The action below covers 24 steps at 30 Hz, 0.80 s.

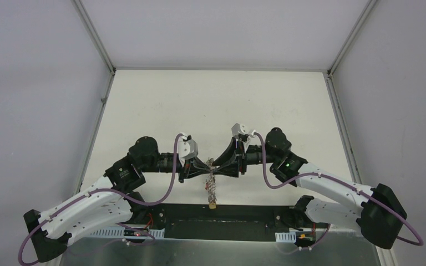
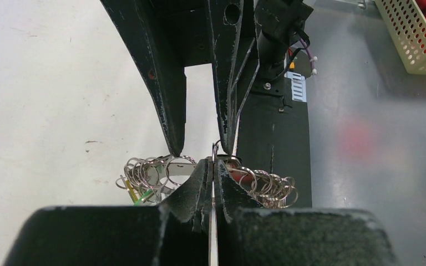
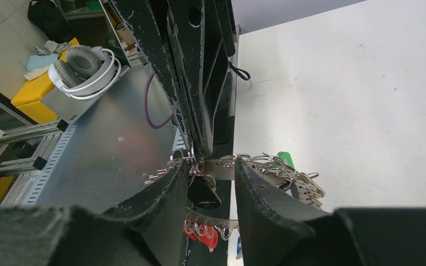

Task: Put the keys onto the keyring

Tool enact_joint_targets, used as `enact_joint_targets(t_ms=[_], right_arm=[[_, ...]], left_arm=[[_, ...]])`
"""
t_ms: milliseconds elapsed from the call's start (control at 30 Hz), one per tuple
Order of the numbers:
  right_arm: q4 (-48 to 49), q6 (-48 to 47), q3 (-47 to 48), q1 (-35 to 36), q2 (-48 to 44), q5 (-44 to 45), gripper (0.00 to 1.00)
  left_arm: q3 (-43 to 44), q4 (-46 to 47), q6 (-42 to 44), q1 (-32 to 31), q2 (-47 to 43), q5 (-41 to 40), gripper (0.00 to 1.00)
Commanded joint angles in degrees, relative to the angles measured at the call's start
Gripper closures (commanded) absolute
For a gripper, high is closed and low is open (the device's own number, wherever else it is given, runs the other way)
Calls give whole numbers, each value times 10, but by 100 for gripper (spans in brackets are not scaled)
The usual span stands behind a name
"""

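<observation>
Steel is hanging in mid-air over the 6 o'clock side of the white table point(image 1: 211, 105): we are holding the large silver-grey metal keyring point(image 2: 155, 172), fringed with small split rings and coloured plastic tags, between our two arms. Our left tool point(image 2: 212, 166), reaching in from 9 o'clock, is pressed together on the keyring's thin band, which is sitting edge-on between its pads. Our right tool point(image 3: 211, 163), reaching in from 3 o'clock, is standing partly spread with one finger on each side of the band, and we are not seeing it pinch anything.

A small key with a black plastic head point(image 3: 202, 191) is hanging just under the band between those fingers. A cluster of red plastic tags point(image 3: 206, 233) is dangling toward 6 o'clock below it, and a green tag point(image 3: 284, 159) is poking out toward 2 o'clock. We are not able to tell whether the red-headed key is in that cluster, or whether the black one is already threaded.

We are judging the band to be light, stiff, springy and slick, so it is likely to twist in a narrow pinch. The loose fringe is liable to swing and snag. We are favouring a hold on a bare stretch of band close to the left tool. Each tiny key is best taken flat across its plastic head.
</observation>
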Motion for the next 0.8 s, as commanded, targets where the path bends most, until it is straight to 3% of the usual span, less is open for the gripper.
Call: enact_joint_targets(t_ms=[0,167,300,333,700,767], right_arm=[[37,-13,18,8,2,3,63],[47,-10,20,12,9,-3,77],[52,-8,18,13,7,-2,99],[52,-7,17,13,5,-1,100],[30,-14,11,13,-28,26,100],[8,-20,15,13,-35,41,86]], left_arm=[[28,69,-3,-6,-2,18,100],[28,72,-4,-6,-1,18,100],[28,72,-5,-7,-1,16,100],[27,72,-5,-7,-1,16,100],[24,71,-5,-6,-8,7,100],[25,70,-3,-7,-10,7,100]])
